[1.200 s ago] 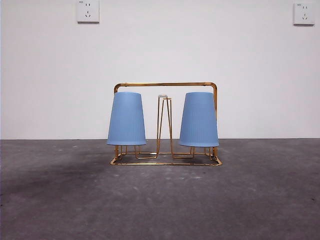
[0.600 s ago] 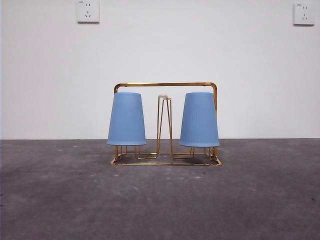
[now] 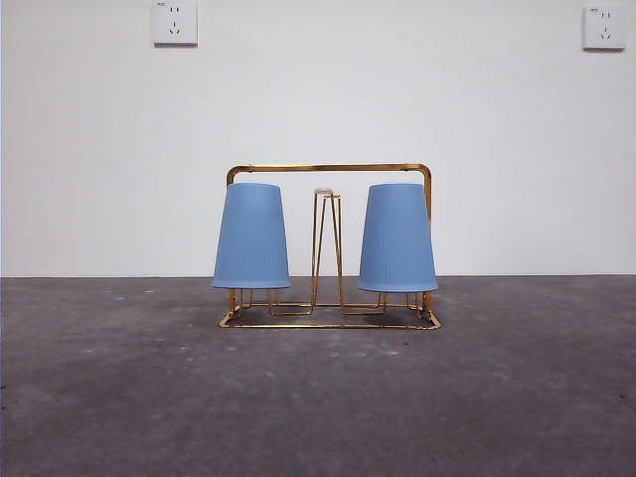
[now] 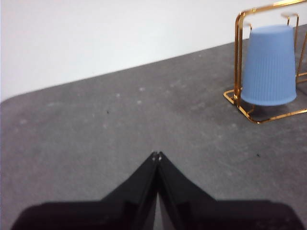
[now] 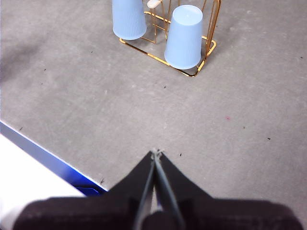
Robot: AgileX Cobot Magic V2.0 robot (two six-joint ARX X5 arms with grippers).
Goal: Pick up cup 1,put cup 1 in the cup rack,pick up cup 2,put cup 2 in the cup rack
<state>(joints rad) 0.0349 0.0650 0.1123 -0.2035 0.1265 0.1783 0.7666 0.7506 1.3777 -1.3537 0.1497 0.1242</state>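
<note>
Grey counter (image 3: 318, 397) fills the near ground, mottled and bare up to the rack. Both arms hang back on my side of it: the left end effector (image 4: 156, 155) has its jaws pressed together tip to tip, gripping nothing, and the right end effector (image 5: 155, 152) is pinched to a point the same way, also empty, well short of the rack and above the counter near its blue-trimmed edge (image 5: 43, 154). Further on stands the gold wire cup rack (image 3: 329, 169), base flat on the counter. The left blue cup (image 3: 251, 237) sits upside down over one outer prong and the right blue cup (image 3: 397, 238) upside down over the other, while the middle prong loop (image 3: 327, 248) stands bare between them. Behind it all is a white wall with two sockets (image 3: 175, 22) high up. To my eye both cups are already placed and the job looks finished. The risk now would be an arm swinging through on its way home and clipping the light rack, which could slide or tip and shed a cup; the right cup seems to hang a touch askew, so a knock there might unseat it first.
</note>
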